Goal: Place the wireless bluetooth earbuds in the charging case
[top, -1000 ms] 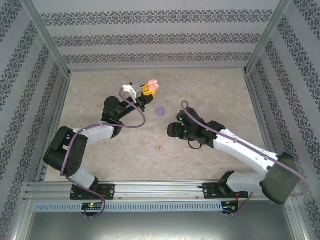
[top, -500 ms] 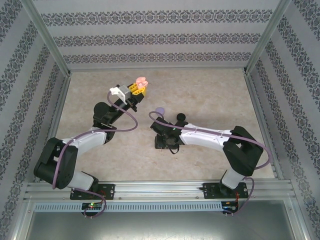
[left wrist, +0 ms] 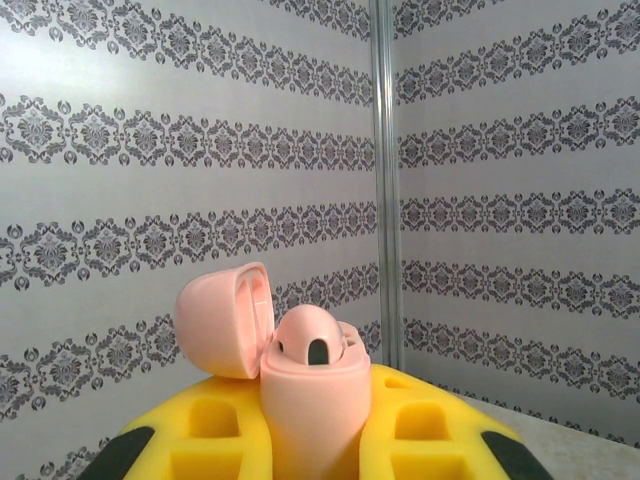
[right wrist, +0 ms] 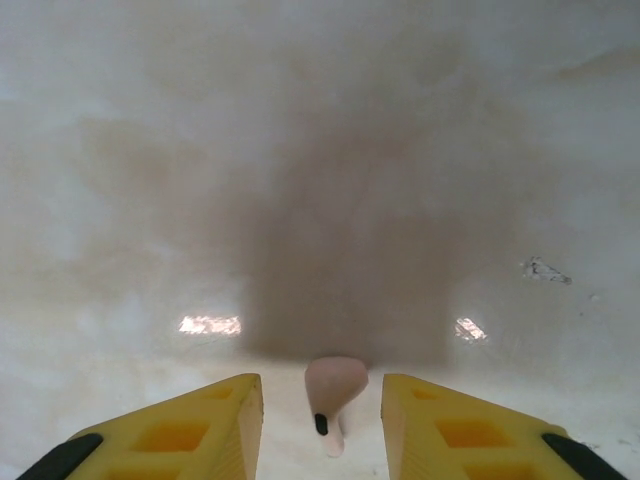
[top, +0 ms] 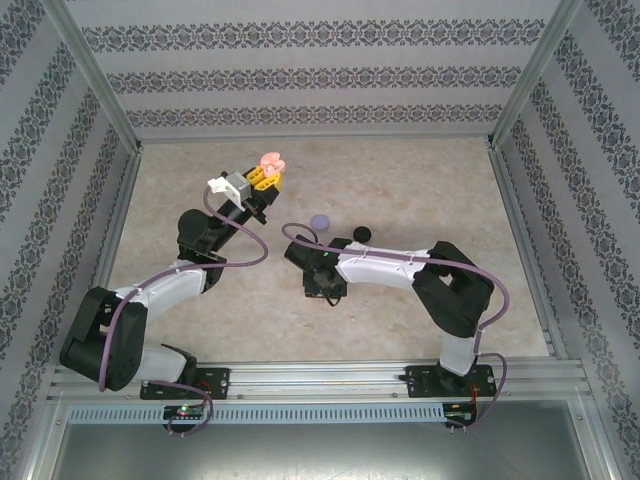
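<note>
Top view: the left hand (top: 262, 180) is raised toward the far wall, clenched on the open pink charging case (top: 271, 160). It sits further left and back than a second ago. The right arm, stretched out from the right a second ago, has folded and swung in. Its right hand (top: 322, 288) now points down at the tabletop (top: 430, 180), covering the spot where a tiny pinkish-tan earbud lay. A purple round case (top: 320, 221) and a black round object (top: 362, 233) lie just beyond it, untouched.

Left wrist view: yellow fingers (left wrist: 215, 425) grip the charging case (left wrist: 310, 400) upright, its lid (left wrist: 225, 320) swung open to the left. A rounded pink shape with a dark slot sits in its mouth, probably one earbud already seated.

Right wrist view: the earbud (right wrist: 335, 390) lies on the tabletop between the two yellow fingers (right wrist: 190, 430), touching neither. The right hand (right wrist: 321, 402) is released but narrowing. This looks like the pick-up of the second pink earbud, with the insertion itself not yet begun.
</note>
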You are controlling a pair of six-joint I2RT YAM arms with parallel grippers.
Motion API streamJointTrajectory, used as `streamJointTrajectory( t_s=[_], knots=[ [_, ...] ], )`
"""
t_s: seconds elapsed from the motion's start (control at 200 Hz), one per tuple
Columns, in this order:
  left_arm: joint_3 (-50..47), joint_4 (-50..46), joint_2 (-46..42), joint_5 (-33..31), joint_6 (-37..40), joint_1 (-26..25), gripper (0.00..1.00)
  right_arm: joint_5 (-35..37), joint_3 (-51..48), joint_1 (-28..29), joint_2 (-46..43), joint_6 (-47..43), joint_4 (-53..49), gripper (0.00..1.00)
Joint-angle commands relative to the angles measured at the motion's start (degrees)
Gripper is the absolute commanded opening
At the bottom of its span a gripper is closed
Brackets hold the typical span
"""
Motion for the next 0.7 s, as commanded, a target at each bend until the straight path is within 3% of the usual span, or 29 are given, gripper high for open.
streamJointTrajectory(
  t_s=[0.0,0.694],
  knots=[
    [-0.73,4.31,-1.39,-0.15,-0.63,0.81,0.0,1.66,1.63,0.66,1.5,1.91,-2.29,0.37],
    [-1.26,4.93,-0.96,-0.07,-1.16,0.9,0.0,0.82,4.07,1.0,6.22,2.18,-2.27,0.33]
  ],
)
